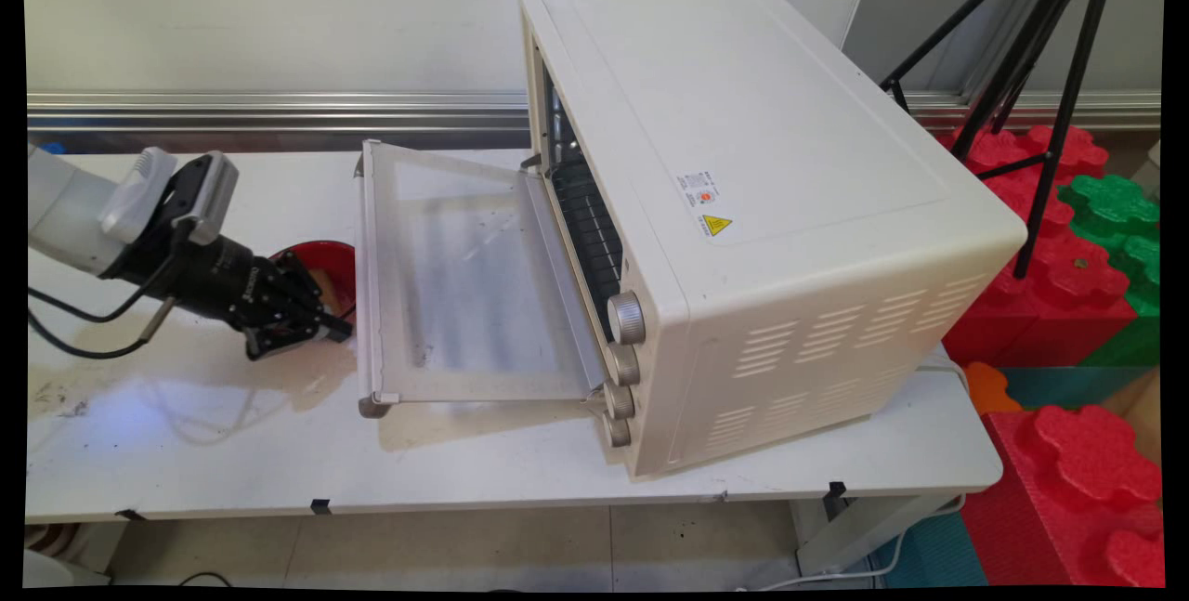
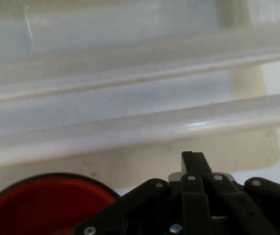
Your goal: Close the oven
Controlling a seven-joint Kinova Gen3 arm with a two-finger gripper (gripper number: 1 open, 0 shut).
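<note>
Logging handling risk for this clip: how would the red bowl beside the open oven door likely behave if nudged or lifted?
The red bowl looks round, shallow and small, so it is probably light and would slide on the smooth white table rather than tip. Its rim looks rigid, likely plastic, so probably not fragile. It sits close to the oven door and the pincer, so a push could knock it against the door edge.
</note>
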